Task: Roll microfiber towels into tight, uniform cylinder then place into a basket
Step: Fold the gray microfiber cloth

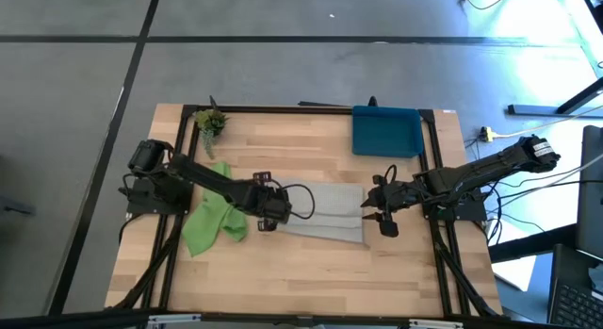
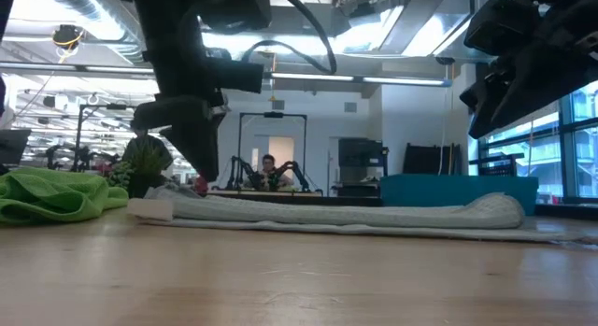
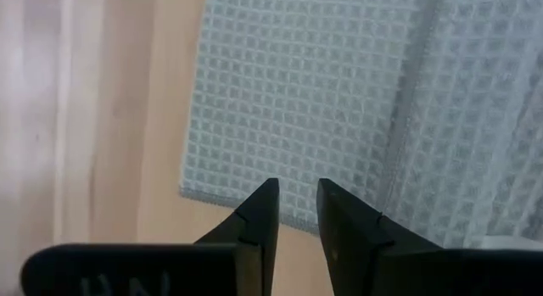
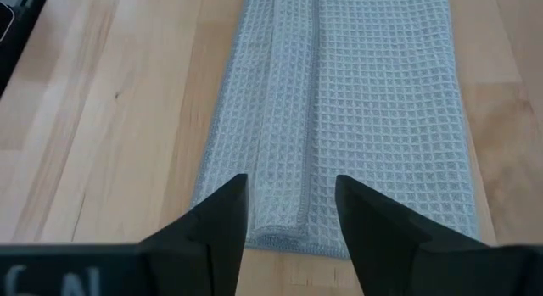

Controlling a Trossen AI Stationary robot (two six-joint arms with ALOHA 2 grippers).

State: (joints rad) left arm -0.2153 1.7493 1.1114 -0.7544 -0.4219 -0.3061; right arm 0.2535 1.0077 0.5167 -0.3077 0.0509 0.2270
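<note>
- Dark-blue basket (image 1: 386, 131): nothing visible inside; beyond the right claw (image 1: 382, 216), at the desk (image 1: 311, 272) far edge.
- Grey towel (image 1: 325, 214): partly rolled, between both claws.
- Left claw (image 1: 267, 219): narrowly parted, above towel's end.
- Right claw: spread, empty.
- Green towel (image 1: 212, 216): crumpled behind left claw.

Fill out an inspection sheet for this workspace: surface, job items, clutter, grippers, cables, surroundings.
Surface: wooden table, bare at the front.
Job items: grey towel flat at centre, a partial roll along one edge; green towel crumpled to its left; blue basket at the back edge, nothing seen in it.
Clutter: small potted plant at the back left.
Grippers: left gripper open above the grey towel's left end; right gripper open above its right end; neither holds anything.
Cables: loop on the left arm; cables right of the table.
Surroundings: seated person far behind.
</note>
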